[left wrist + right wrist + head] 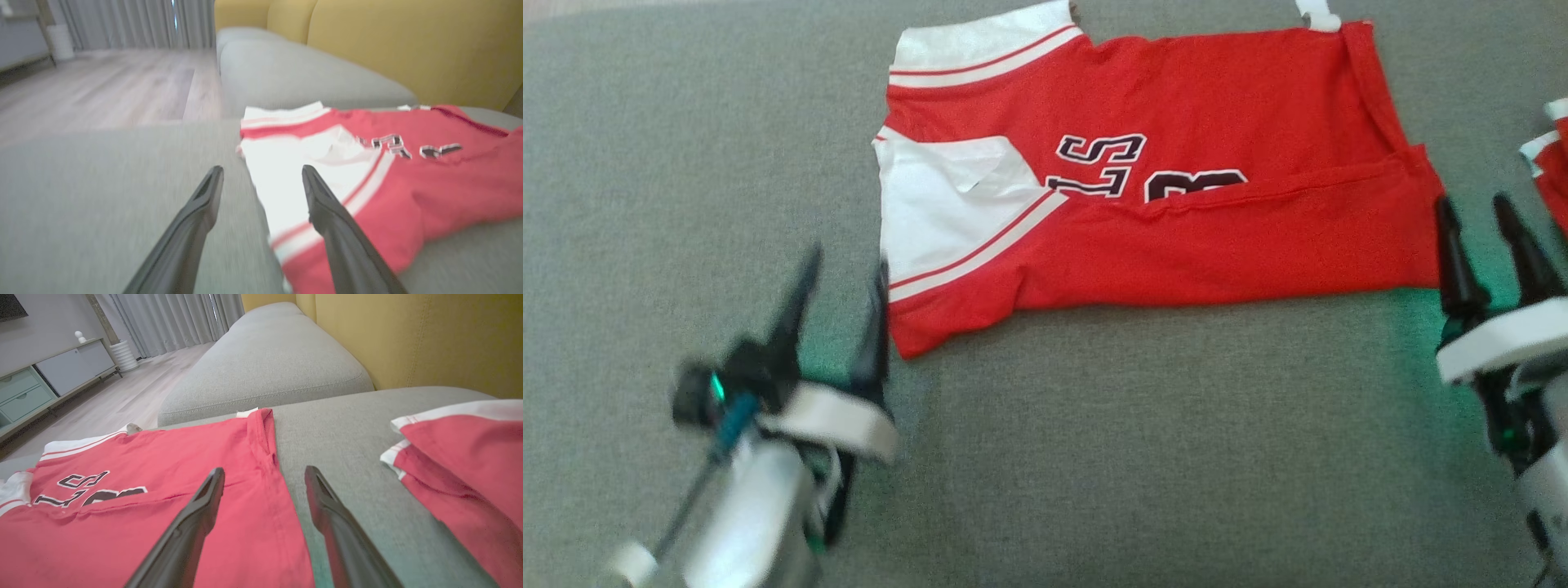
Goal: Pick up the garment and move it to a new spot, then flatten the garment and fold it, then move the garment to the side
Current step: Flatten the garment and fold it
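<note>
Mid-fold: left hand (pixel 847 260) and right hand (pixel 1472 202) flank the half-folded jersey (pixel 1176 245), open and empty; next, probably grip its ends.

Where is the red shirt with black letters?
In the head view the red shirt lies partly folded on the grey sofa cushion, between the left gripper at its white sleeve end and the right gripper at its hem end.

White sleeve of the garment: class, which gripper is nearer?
Left. The left gripper is just beside the white sleeve; the right gripper is at the far end of the garment.
</note>
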You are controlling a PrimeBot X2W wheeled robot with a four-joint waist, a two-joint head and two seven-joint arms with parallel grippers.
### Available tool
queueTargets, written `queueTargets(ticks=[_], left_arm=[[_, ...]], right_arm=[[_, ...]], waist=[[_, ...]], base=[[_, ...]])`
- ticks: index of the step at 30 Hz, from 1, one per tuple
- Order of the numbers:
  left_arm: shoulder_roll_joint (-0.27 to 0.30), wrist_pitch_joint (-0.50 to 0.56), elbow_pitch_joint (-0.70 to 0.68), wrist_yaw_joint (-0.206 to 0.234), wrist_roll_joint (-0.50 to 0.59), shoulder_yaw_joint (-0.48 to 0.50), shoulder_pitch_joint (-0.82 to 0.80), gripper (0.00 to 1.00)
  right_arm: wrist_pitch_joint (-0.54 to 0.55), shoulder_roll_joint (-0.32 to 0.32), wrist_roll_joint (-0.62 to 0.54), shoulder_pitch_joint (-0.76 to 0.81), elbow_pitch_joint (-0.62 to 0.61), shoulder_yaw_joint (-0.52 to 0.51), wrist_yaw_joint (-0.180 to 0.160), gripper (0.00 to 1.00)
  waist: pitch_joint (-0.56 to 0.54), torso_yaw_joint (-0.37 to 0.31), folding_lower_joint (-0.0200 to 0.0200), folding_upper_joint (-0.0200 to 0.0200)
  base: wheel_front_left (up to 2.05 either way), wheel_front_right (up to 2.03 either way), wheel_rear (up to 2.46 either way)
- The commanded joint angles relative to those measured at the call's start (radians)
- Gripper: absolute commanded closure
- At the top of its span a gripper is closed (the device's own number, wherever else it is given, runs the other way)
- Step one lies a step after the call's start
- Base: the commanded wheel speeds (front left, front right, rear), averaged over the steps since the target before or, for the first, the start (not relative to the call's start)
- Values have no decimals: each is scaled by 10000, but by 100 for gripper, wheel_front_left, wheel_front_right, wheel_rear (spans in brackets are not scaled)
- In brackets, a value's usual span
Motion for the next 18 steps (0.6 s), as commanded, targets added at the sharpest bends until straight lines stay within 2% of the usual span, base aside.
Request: queueTargets(ticks=[1, 4, 7, 13, 14, 15, 16, 17, 18], left_arm=[[93, 81, -227, 143, -116, 401, 111, 0], [-228, 524, -123, 389, -465, 378, 868, 0], [-300, 1142, 206, 519, -478, 154, 1089, 0], [-209, 2238, 778, 288, -368, -347, 868, 0], [-192, 2418, 837, 276, -371, -399, 869, 9], [-157, 2581, 883, 264, -365, -453, 885, 41], [-139, 2718, 912, 259, -396, -472, 918, 60], [-117, 2790, 909, 253, -431, -474, 955, 100], [-82, 2840, 892, 230, -458, -484, 999, 100]], right_arm=[[-149, -88, 42, 312, -279, 81, -9, 0], [-174, 71, 24, 647, -425, 18, -9, 0], [-185, 205, -13, 905, -553, -111, -9, 0], [-189, 277, -117, 898, -593, -216, -9, 0], [-189, 290, -134, 887, -579, -226, -9, 0], [-189, 309, -154, 878, -549, -233, -9, 0], [-189, 328, -172, 879, -491, -234, -9, 0], [-189, 350, -191, 881, -428, -219, -9, 0], [-189, 392, -189, 881, -321, -198, -9, 0]], waist=[[-135, -77, 1, 0], [-280, -161, 1, 0], [-317, -218, 1, 0], [-294, -374, 1, 0], [-308, -395, 1, 0], [-330, -417, 1, 0], [-360, -430, 1, 0], [-396, -441, 1, 0], [-435, -448, 1, 0]], base=[[0, 0, 0], [0, 0, 0], [0, 0, 0], [0, 0, 0], [0, 0, 0], [0, 0, 0], [0, 0, 0], [0, 0, 0], [0, 0, 0]])
